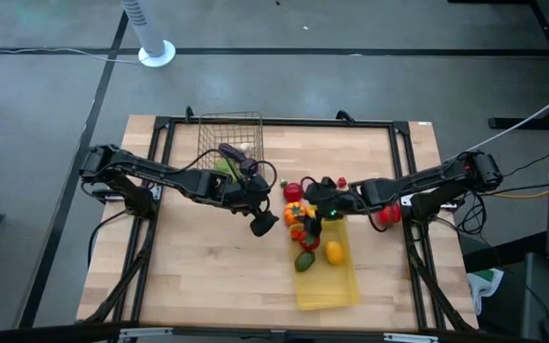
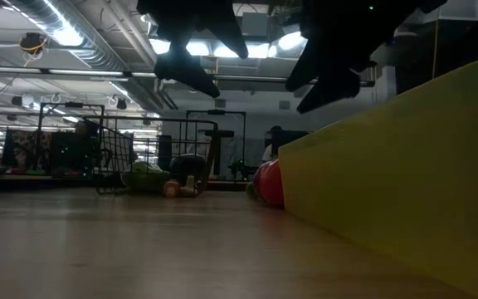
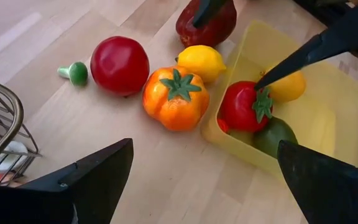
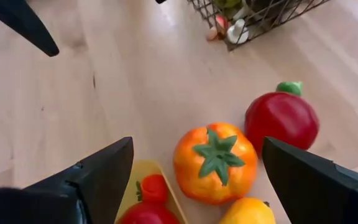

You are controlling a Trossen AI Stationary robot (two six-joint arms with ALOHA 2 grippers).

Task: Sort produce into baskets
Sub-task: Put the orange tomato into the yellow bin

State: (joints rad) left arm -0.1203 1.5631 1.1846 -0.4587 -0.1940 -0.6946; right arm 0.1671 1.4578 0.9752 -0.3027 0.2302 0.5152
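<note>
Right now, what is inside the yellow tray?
The yellow tray holds a red tomato, a green fruit partly under it, and a yellow-orange fruit behind. The tomato may hide more items.

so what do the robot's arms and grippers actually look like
Both arms are dark, nearly black, slim and jointed, with black cables looping along them. The left gripper and right gripper each end in two flat, tapering black fingers. A small green light shows near the right arm's wrist. No markings are readable.
</note>
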